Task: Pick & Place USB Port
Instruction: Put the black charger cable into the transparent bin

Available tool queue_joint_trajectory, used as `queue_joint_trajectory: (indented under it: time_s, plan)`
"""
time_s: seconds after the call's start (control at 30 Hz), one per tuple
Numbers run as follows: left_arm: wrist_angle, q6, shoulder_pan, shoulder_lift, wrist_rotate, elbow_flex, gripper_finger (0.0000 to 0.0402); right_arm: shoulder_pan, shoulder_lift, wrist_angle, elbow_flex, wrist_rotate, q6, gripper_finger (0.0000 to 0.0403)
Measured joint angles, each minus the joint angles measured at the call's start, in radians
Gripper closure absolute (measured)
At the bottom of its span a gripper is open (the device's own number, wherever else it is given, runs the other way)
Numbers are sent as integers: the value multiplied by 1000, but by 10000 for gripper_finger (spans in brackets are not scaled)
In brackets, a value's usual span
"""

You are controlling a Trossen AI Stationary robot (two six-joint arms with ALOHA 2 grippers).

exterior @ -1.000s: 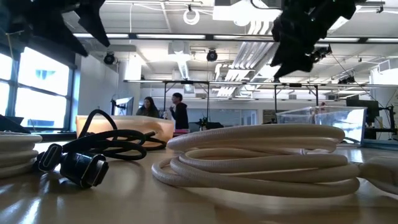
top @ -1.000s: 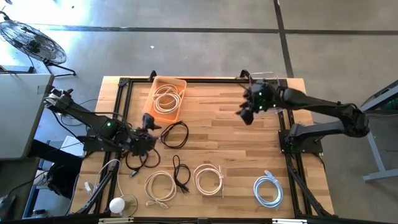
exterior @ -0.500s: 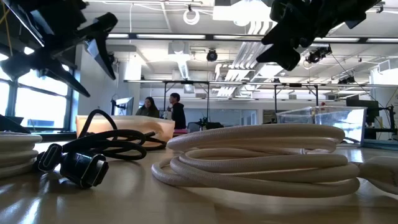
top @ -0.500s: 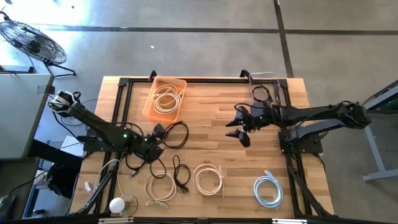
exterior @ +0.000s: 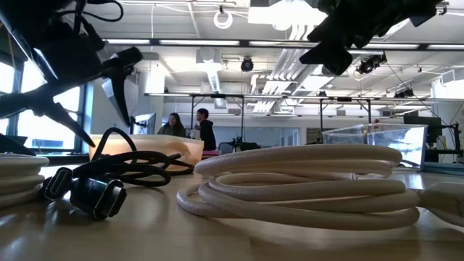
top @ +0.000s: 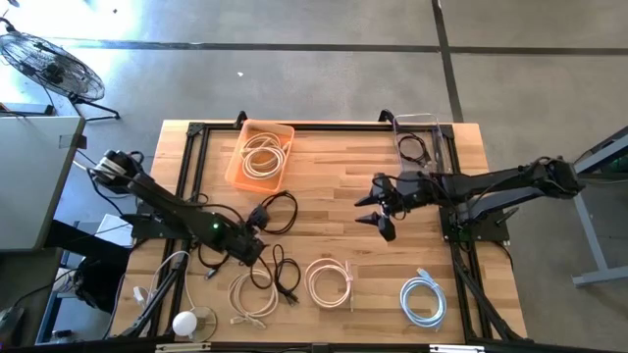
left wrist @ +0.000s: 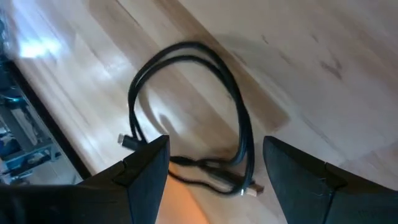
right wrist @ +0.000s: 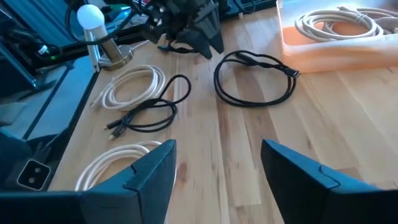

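The left hand (top: 257, 218) is hovering with its fingers spread wide and holding nothing, just beside the black looped USB cable (top: 278, 212) lying on the pale wooden worktop (top: 334, 176). Seen from above, that cable is sitting at about nine o'clock from the worktop's middle, and the orange plastic tray (top: 261, 154) with a coiled white cable (top: 261, 157) inside is resting at about eleven o'clock. The right hand (top: 371, 208) is hanging over the worktop at about three o'clock, its fingers also wide and empty, well apart from the black cable. A light-blue coiled cable (top: 423, 298) is lying at about five o'clock.
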Motion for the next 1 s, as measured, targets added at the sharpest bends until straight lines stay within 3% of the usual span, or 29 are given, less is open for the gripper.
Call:
queue_joint_trajectory:
  time_s: [0.33, 0.73, 0.87, 1.0]
  plan:
    - [20, -7, 0, 87, 15, 0, 150, 47, 0, 7, 0, 36, -21, 176]
    - [56, -6, 34, 171, -105, 0, 158, 104, 0, 24, 0, 48, -81, 176]
    - [64, -8, 90, 202, -80, 0, 198, 130, 0, 49, 0, 48, -105, 176]
    - [74, -21, 136, 218, -49, 0, 286, 160, 0, 67, 0, 48, -127, 176]
